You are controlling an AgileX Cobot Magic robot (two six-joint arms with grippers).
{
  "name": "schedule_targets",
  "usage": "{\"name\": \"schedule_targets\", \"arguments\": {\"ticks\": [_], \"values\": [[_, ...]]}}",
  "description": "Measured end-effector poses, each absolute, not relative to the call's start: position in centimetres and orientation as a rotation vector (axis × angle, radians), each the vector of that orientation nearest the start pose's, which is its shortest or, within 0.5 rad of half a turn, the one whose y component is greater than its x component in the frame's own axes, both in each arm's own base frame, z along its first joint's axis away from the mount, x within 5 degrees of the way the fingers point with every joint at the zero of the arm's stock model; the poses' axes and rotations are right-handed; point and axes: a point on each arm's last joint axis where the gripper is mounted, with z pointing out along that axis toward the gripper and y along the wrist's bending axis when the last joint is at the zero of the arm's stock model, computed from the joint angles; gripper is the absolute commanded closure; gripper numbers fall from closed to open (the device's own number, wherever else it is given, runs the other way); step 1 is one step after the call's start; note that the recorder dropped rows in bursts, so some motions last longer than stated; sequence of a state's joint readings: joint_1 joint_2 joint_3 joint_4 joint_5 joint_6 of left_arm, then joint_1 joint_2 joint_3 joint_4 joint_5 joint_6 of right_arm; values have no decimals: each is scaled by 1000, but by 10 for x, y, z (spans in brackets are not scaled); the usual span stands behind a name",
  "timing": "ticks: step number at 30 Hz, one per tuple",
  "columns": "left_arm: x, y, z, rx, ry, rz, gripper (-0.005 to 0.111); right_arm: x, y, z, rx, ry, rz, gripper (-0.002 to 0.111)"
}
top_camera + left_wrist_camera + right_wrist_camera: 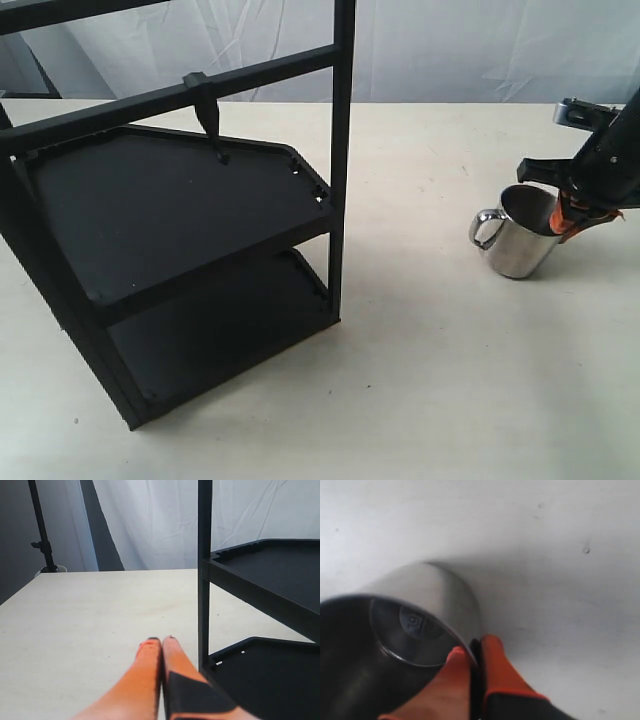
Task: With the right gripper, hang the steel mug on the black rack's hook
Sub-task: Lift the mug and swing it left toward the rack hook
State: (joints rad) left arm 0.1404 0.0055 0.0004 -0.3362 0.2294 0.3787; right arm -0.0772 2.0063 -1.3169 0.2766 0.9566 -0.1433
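The steel mug (518, 236) sits at the right of the table, tilted, its looped handle facing the rack. My right gripper (567, 216) is shut on the mug's rim, one orange finger inside and one outside. The right wrist view shows the mug (430, 597) with its wall pinched between the orange fingers (492, 665). The black rack (180, 250) fills the left half, and the hook (205, 112) hangs from its upper crossbar, pointing down. My left gripper (161, 642) hovers above the table beside a rack post (204, 575), fingers pressed together with nothing between them.
White cloth hangs behind the table. The left wrist view shows a dark stand (42, 530) at the table's far edge. Bare tabletop (420, 380) lies between the rack and the mug.
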Motion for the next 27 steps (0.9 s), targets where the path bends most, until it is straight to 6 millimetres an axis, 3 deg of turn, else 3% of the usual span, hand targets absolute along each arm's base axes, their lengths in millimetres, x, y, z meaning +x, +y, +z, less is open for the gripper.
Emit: {"name": "schedule_targets", "arguments": {"ticks": [5, 8, 10, 15, 21, 27], "values": [[56, 1, 193, -21, 1707, 78, 105, 367, 5, 171, -42, 3076, 579, 109], [56, 1, 193, -23, 1706, 75, 105, 360, 23, 195, -234, 2963, 919, 109], [56, 1, 193, -23, 1706, 75, 105, 359, 33, 209, -283, 2851, 1020, 109], [56, 1, 193, -23, 1706, 75, 105, 342, 50, 230, -386, 2794, 1026, 109], [56, 1, 193, -23, 1706, 75, 105, 295, 71, 250, -478, 2771, 1048, 109], [56, 1, 193, -23, 1706, 75, 105, 274, 108, 272, -627, 2680, 1128, 109]]}}
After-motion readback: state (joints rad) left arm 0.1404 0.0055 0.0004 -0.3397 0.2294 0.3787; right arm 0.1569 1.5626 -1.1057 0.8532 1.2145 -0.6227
